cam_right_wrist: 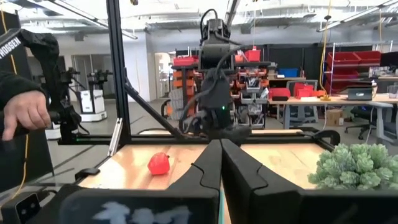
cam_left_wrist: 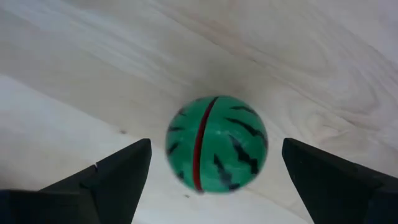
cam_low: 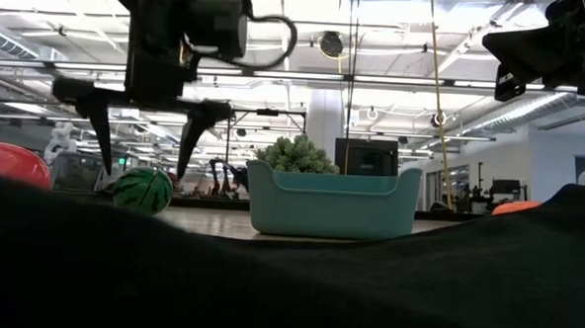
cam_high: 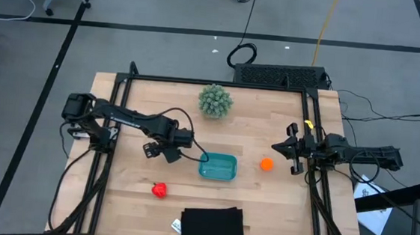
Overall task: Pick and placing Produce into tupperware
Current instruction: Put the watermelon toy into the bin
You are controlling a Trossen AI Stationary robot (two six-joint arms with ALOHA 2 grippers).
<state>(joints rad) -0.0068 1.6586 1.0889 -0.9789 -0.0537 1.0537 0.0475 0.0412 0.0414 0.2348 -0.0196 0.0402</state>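
Observation:
The dark green striped round piece (cam_left_wrist: 216, 143) lies on the wood by its underside, left of the teal tub (cam_high: 218, 167), and shows in the low view (cam_low: 142, 190). In the high view my left gripper (cam_high: 158, 150) covers it. My left gripper (cam_left_wrist: 216, 147) is open and points down, a finger on either side of the piece without touching it (cam_low: 144, 160). The orange ball (cam_high: 266, 165) sits right of the tub. The red lumpy piece (cam_high: 159, 190) lies toward the near edge. My right gripper (cam_high: 277, 146) waits shut at the right side (cam_right_wrist: 221, 163).
A pale green spiky ball (cam_high: 216, 101) stands near the far edge. A black flat rectangle (cam_high: 213, 224) lies at the near edge and fills the low view's foreground. A person's hand (cam_right_wrist: 25, 113) shows beyond the table's near edge. Bare wood lies between tub and spiky ball.

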